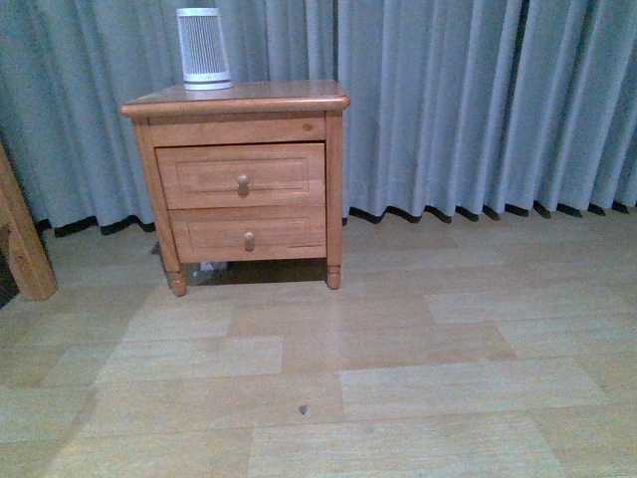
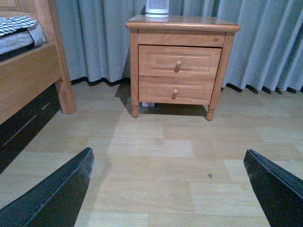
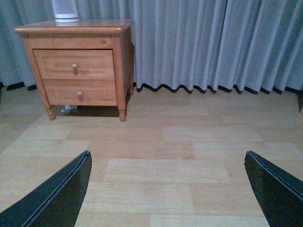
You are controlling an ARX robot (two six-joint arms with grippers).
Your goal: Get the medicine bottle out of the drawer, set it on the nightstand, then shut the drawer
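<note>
we saw a pale plank floor (image 1: pixel 418 378) bearing the nightstand (image 1: pixel 239 189) on short feet, a bed frame (image 2: pixel 28 80) nearby.

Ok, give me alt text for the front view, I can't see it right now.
A honey-brown wooden nightstand stands left of centre on a pale wood floor, its upper drawer and lower drawer both shut. A white ribbed cylinder sits on its top, and grey-blue curtains hang behind.
</note>
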